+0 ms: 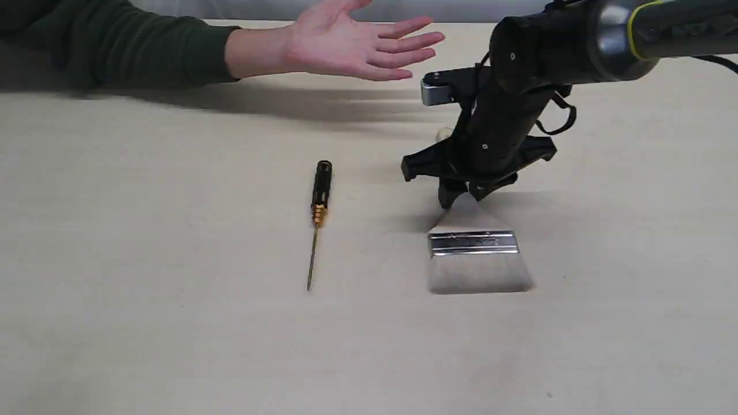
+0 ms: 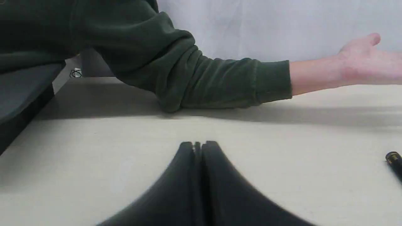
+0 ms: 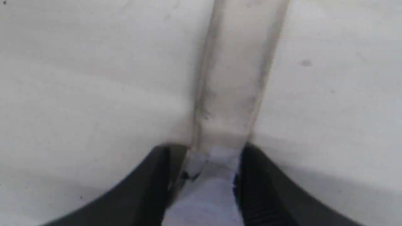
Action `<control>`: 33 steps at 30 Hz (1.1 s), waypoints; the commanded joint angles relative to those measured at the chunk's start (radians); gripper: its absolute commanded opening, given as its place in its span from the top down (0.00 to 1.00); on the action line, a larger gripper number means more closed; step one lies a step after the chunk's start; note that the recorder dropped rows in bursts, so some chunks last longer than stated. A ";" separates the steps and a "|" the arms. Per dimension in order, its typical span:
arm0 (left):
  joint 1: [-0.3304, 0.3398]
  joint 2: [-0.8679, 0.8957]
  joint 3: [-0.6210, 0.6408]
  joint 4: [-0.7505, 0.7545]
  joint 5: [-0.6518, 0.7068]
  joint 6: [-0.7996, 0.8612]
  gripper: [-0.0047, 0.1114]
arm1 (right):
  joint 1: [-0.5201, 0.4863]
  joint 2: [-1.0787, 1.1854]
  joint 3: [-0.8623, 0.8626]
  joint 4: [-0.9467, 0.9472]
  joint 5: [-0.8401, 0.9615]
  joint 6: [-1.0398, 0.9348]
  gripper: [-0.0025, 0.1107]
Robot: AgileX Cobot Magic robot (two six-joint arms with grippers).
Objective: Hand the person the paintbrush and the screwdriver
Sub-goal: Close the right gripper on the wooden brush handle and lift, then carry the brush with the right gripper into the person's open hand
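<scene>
The paintbrush lies flat on the table, bristles toward the near edge, silver ferrule catching light. My right gripper stands over its wooden handle, and the two black fingers are on either side of it, closing but not yet shut on it. The screwdriver lies to the left of the brush, black handle pointing away, and only its handle end shows in the left wrist view. The person's hand hovers palm up at the back of the table. My left gripper is shut and holds nothing.
The person's green sleeve rests along the back left of the beige table. A dark object stands beside the table edge in the left wrist view. My right arm reaches in from the upper right.
</scene>
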 commanded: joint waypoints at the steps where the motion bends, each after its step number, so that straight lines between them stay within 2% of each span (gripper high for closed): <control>1: -0.007 -0.002 0.002 -0.004 -0.008 -0.002 0.96 | 0.000 0.037 0.014 -0.041 0.025 0.001 0.79; 6: -0.007 -0.002 0.002 -0.004 -0.008 -0.002 0.96 | 0.000 0.037 0.014 -0.148 0.073 0.011 0.94; 16: -0.007 -0.002 0.002 -0.004 -0.008 -0.002 0.96 | -0.002 -0.026 0.022 -0.159 0.057 0.021 0.94; 29: -0.007 -0.002 0.002 -0.002 -0.011 -0.002 0.96 | -0.002 -0.332 0.243 -0.157 -0.076 0.036 0.94; 33: -0.007 -0.002 0.002 -0.002 -0.011 -0.002 0.96 | -0.002 -0.409 0.259 -0.150 -0.075 0.036 0.94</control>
